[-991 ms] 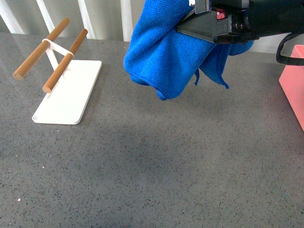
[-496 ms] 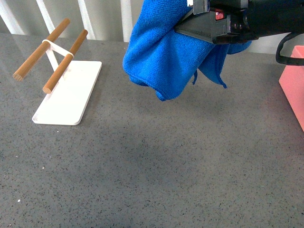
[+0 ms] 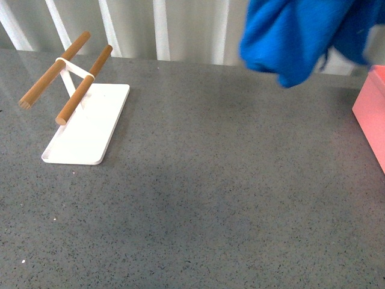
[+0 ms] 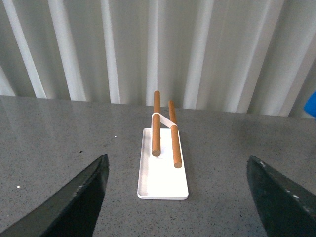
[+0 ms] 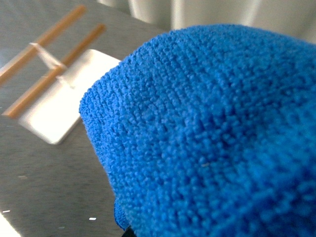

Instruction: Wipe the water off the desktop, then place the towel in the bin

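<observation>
Wiping looks done, since the tabletop (image 3: 210,198) shows no water and the towel (image 3: 289,36) hangs aloft near the bin (image 3: 373,111), undropped; the left tool (image 4: 176,160) gapes empty, and the right tool's grip is hidden.

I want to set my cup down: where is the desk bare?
The desktop is bare across its whole middle and near side, between the white tray on the left and the pink bin at the right edge. Far right is crowded: the blue towel hangs above it.
</observation>
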{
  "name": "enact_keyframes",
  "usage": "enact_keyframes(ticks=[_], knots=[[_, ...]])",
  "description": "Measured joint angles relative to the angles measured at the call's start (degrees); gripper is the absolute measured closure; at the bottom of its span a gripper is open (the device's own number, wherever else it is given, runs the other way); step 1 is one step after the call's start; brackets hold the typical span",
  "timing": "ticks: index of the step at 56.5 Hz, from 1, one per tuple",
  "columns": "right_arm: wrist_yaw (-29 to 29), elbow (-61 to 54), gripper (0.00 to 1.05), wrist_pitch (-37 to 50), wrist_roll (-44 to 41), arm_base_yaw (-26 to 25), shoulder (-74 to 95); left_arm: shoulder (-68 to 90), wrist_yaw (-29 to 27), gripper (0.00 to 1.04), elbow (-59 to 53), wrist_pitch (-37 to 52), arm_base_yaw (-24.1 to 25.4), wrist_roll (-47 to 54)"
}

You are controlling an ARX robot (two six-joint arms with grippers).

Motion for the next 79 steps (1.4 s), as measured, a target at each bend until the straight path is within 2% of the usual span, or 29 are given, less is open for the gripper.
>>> enact_keyframes(ticks=[4, 9, 30, 64, 79], knots=[[7.2, 5.3, 1.00, -7.3, -3.5, -2.9, 0.0, 0.0, 0.0, 0.05, 0.0, 0.0, 0.0, 0.0], [11.8, 9.6, 1.00, -12.2, -4.0, -6.3, 0.0, 0.0, 0.0, 0.07, 0.0, 0.0, 0.0, 0.1], [14.3, 17.4, 1.00, -27.3, -2.8, -16.3, -0.5, 0.0, 0.0, 0.07, 0.0, 0.0, 0.0, 0.1], [8.2, 7.9, 1.00, -27.1, -2.5, -27.3, 3.9, 0.0, 0.0, 0.07, 0.0, 0.0, 0.0, 0.1], [8.6, 8.2, 1.00, -27.0, -3.9, -29.8, 5.6, 0.0, 0.0, 0.07, 0.0, 0.0, 0.0, 0.1]])
